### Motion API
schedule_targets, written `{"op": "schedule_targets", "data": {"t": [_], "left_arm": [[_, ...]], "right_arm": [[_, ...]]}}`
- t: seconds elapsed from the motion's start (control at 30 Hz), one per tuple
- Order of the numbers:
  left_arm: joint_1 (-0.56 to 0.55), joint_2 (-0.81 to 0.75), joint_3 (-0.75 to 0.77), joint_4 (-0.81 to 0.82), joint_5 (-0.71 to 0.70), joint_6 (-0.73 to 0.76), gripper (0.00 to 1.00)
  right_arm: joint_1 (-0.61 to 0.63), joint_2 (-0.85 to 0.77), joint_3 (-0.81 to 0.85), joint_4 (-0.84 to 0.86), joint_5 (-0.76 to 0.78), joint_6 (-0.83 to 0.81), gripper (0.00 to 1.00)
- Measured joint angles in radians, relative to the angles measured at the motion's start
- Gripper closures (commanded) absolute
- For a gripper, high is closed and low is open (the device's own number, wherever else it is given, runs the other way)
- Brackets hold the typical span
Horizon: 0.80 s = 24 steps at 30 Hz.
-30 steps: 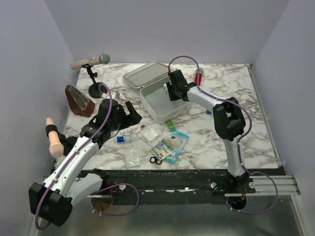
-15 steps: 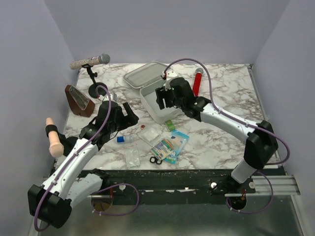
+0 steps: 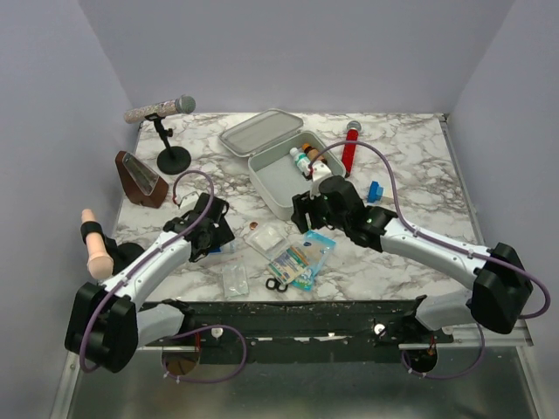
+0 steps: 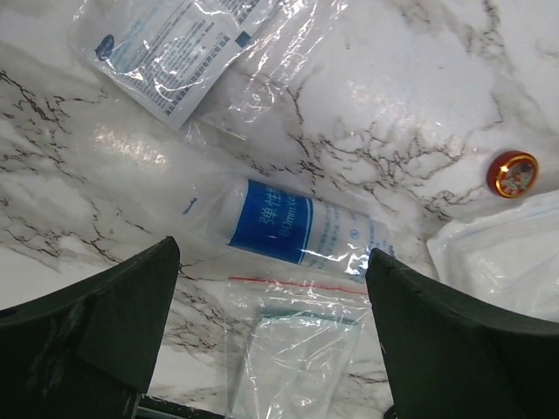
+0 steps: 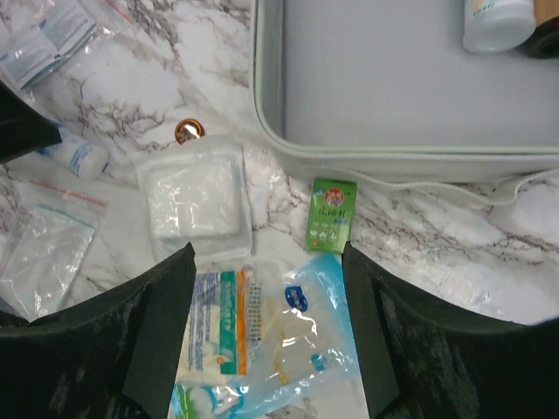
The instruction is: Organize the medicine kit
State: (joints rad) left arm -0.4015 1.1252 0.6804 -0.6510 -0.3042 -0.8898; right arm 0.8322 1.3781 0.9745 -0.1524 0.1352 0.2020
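Kit (image 3: 278,179): stiff, likely light and slick tin is sitting open far-centre, its thin wall rim offering the hold; left gripper (image 4: 272,297) is hanging spread over a bandage roll, right gripper (image 5: 266,297) spread just nearside of it.

My marble counter (image 3: 437,166) carries the open medicine kit (image 3: 279,179) toward its far edge, a microphone stand (image 3: 173,160) at the far-left corner, and packets (image 3: 301,257) with scissors (image 3: 276,284) by the near edge.

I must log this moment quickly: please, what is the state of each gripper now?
Left gripper: open, holding nothing.
Right gripper: open, holding nothing.
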Motion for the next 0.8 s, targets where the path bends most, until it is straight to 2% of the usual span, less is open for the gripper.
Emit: {"op": "schedule_targets", "data": {"t": [0.1,0.27,0.37,0.67,0.8], "left_arm": [[-0.002,0.051,-0.011,0.004,-0.014,-0.013,0.01],[-0.017,0.116,-0.019,0.044,-0.031,-0.027,0.1],[-0.033,0.151,-0.01,0.079,-0.045,-0.039,0.25],[-0.097,0.175,0.0,0.13,-0.046,-0.035,0.88],[-0.105,0.153,-0.002,0.131,-0.04,-0.025,0.98]], "right_arm": [[0.0,-0.037,-0.05,0.001,-0.011,0.009,0.24],[0.0,-0.076,-0.097,0.003,-0.02,0.014,0.24],[0.0,-0.099,-0.117,0.004,-0.021,0.015,0.24],[0.0,-0.156,-0.15,0.011,-0.043,0.026,0.24],[0.0,-0.166,-0.151,0.021,-0.074,0.035,0.24]]}}
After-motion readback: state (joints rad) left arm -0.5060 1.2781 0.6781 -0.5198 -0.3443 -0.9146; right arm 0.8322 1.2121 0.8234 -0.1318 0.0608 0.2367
